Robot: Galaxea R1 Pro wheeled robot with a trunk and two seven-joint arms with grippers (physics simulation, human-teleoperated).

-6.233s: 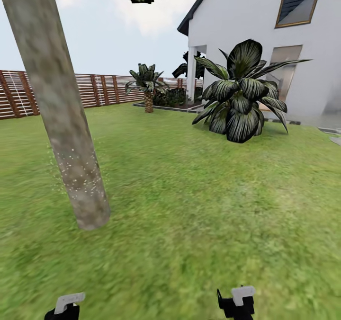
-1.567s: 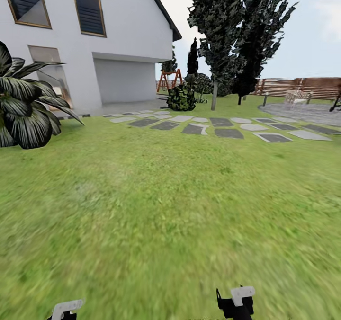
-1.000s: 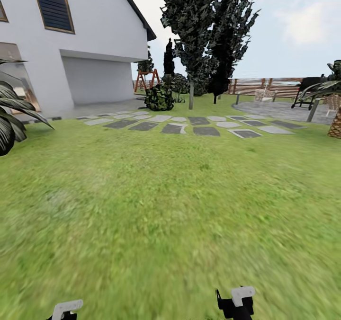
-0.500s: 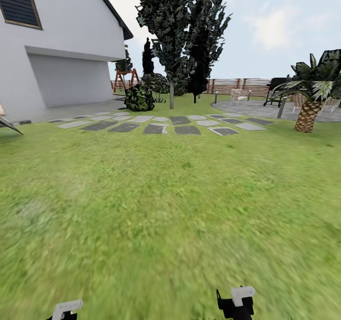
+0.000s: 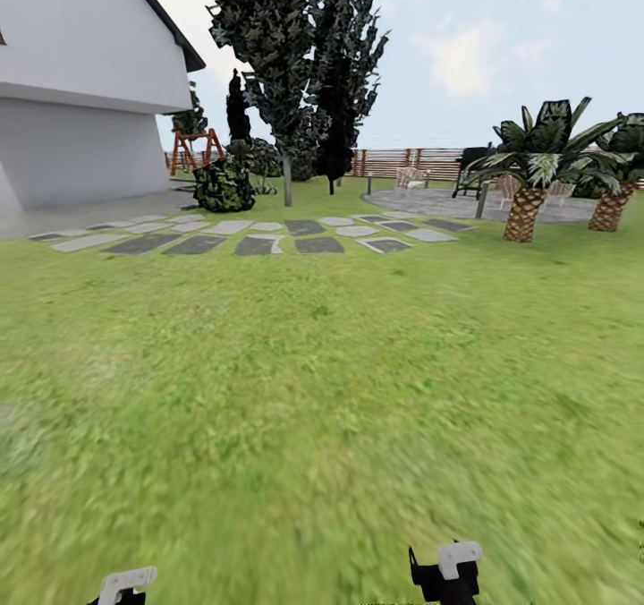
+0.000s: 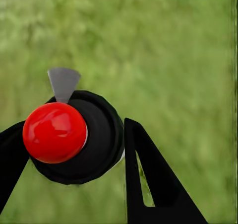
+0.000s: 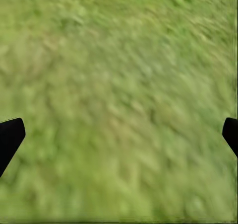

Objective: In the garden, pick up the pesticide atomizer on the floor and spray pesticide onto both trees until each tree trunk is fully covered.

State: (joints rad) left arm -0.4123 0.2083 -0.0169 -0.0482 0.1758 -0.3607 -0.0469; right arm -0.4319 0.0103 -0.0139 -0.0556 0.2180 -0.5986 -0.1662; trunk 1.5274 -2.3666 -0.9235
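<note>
The left tool (image 6: 74, 154) is clenched on the atomizer (image 6: 74, 137), its red cap and black body seen in the left wrist view; pickup looks done. The right tool (image 7: 119, 134) is released over grass (image 5: 322, 390). Upper right of the head view: 2 short palms (image 5: 528, 162), not the target trees, so spraying looks unfinished.

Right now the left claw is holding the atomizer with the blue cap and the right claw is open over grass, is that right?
Not quite: the cap is red, not blue. The left wrist view shows the left claw shut on the atomizer, with its red cap. The right claw is indeed open over the grass.
</note>
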